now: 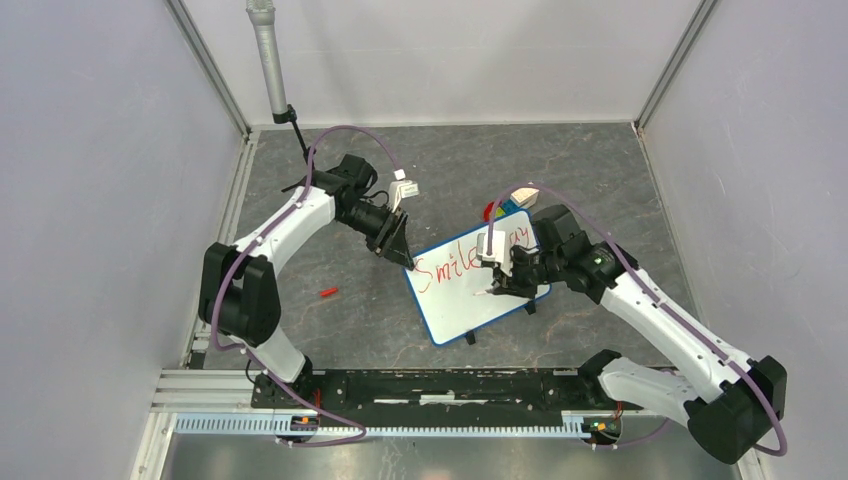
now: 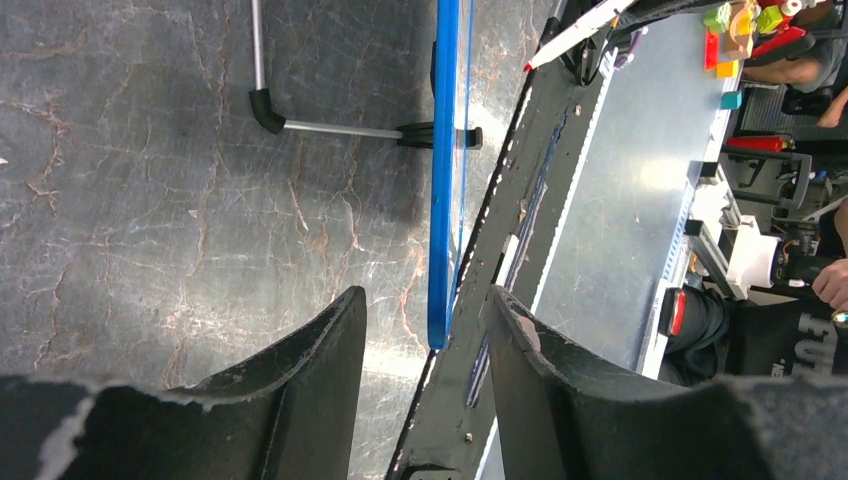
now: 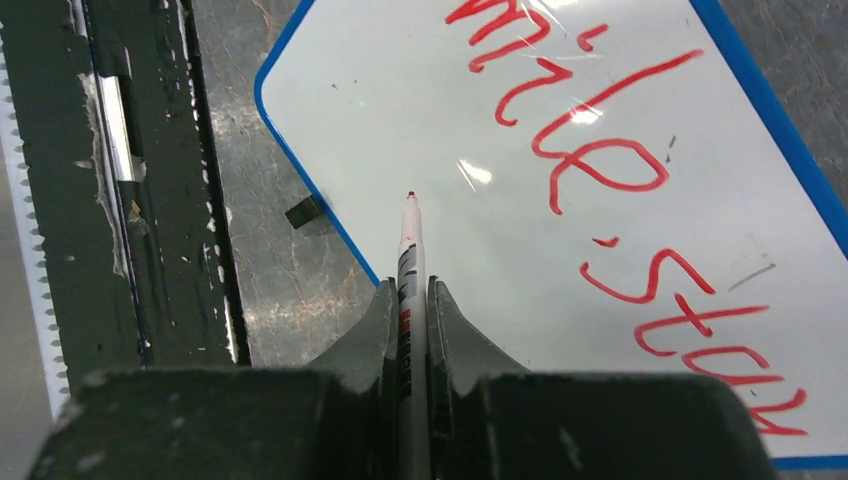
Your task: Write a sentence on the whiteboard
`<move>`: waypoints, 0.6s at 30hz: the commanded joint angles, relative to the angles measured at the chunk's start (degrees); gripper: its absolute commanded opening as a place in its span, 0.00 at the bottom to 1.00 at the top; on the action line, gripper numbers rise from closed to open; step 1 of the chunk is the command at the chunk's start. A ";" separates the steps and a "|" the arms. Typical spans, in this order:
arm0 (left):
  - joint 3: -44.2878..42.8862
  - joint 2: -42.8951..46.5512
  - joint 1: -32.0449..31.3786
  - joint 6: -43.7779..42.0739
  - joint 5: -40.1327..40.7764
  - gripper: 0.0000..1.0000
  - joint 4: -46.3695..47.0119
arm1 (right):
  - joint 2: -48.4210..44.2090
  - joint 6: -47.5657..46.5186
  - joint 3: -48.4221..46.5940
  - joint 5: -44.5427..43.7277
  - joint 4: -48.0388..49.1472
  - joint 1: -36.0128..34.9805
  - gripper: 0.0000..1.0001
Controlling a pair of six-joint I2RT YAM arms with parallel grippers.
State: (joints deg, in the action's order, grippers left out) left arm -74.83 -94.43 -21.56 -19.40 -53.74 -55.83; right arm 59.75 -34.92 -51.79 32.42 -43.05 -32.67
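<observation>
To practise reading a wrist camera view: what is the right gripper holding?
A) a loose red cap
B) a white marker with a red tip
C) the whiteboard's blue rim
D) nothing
B: in the right wrist view the right gripper is shut on a white marker, whose red tip points at the whiteboard.

small red piece (image 1: 327, 292), maybe a cap | grey table (image 1: 385, 335) | grey pole (image 1: 268, 60) rear-left

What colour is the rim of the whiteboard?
Blue; the whiteboard rim shows best in the right wrist view.
</observation>
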 commanded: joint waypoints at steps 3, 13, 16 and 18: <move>0.30 2.07 0.33 -2.22 -0.35 0.54 -0.09 | -1.44 3.52 1.87 0.72 8.31 -3.11 0.00; 0.30 0.48 0.14 -1.37 -2.50 0.54 0.81 | -2.95 5.58 6.60 0.11 15.00 -7.10 0.00; -0.25 0.03 -0.05 -1.42 -2.69 0.54 0.82 | -3.40 6.81 8.37 -0.22 17.51 -9.06 0.00; -0.47 -0.08 -0.12 -1.34 -3.21 0.54 0.81 | -3.38 7.04 8.80 -0.89 18.44 -10.23 0.00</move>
State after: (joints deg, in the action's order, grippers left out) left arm -74.46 -94.37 -21.56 -19.40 -54.24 -55.70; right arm 57.56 -29.58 -43.86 32.23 -29.65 -40.93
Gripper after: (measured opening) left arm 0.541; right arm 0.124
